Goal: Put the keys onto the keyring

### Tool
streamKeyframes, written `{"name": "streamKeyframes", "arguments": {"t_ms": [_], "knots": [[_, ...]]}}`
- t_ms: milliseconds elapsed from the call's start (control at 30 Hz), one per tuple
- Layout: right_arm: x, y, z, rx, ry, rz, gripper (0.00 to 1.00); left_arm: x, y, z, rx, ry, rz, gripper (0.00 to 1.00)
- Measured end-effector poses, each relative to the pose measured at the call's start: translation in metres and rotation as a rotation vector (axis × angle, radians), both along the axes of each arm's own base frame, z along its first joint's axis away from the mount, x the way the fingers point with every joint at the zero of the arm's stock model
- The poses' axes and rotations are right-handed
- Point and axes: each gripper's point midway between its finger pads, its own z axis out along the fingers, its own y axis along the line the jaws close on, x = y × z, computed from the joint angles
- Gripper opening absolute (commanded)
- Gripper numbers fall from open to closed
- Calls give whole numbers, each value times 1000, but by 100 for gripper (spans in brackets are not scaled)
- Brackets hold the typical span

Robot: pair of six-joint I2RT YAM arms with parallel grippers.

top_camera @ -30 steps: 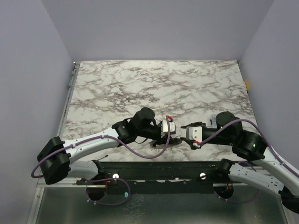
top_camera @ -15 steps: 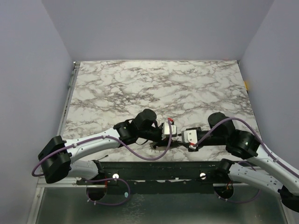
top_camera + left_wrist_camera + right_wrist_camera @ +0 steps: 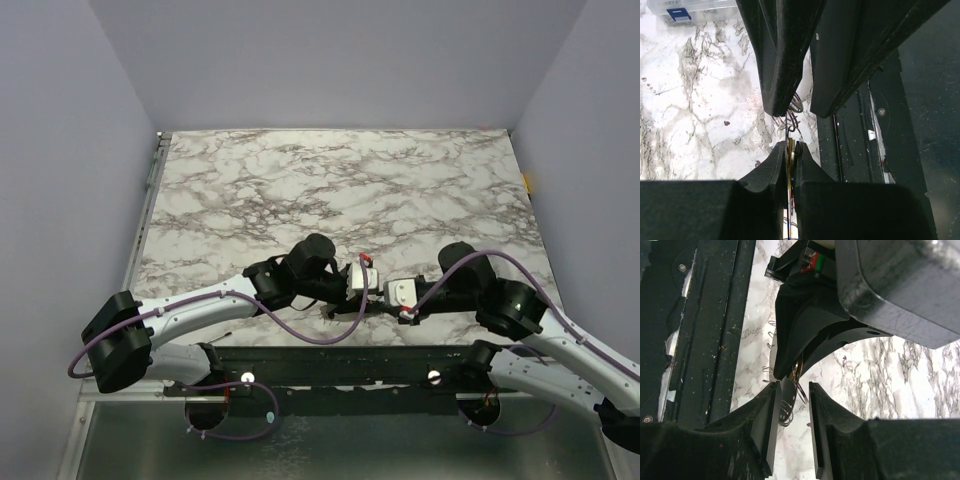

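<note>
The key [image 3: 789,151], of which only a yellow sliver is seen, is pinched edge-on between the fully closed fingers of the left gripper [image 3: 788,145]. Thin grey wire loops, taken to be the keyring [image 3: 793,106], are seen just beyond its tip, well above the desk [image 3: 300,180] near its front edge. The right gripper [image 3: 794,386] is found nose to nose with the left one; its jaws are held a little apart, the wire loops lie in the gap, and no firm hold on the keyring can be confirmed. The step in hand is judged to be the threading itself: the key is presented to the ring, but whether it is already hooked on the wire cannot be told. For the next move a very small and exact motion is called for, so that the hole of the key is led along the wire while the ring is steadied, probably by closing the right jaws on it. In the top view only the meeting of the two grippers is shown, and the key and ring are hidden under them. The yellow of the key is given best by the left wrist view, where a clear box [image 3: 685,7] is also seen at the upper left corner. The gap of the right jaws is shown clearly only by the right wrist view.
</note>
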Motion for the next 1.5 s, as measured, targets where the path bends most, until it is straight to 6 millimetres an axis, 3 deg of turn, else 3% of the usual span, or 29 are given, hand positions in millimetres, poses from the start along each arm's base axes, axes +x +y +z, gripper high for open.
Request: {"name": "streamKeyframes", "arguments": {"t_ms": [567, 800, 1267, 1367, 1500], "knots": [[3, 4, -9, 3, 2, 0, 34, 0, 0, -1, 5, -13, 0, 0], [3, 4, -13, 1, 1, -3, 25, -1, 1, -3, 15, -8, 0, 0], [7, 2, -17, 0, -17, -22, 17, -2, 3, -6, 29, -1, -1, 0], [8, 3, -19, 3, -18, -20, 18, -3, 5, -8, 38, 3, 1, 0], [8, 4, -19, 10, -16, -23, 28, -3, 6, -8, 40, 5, 1, 0]]}}
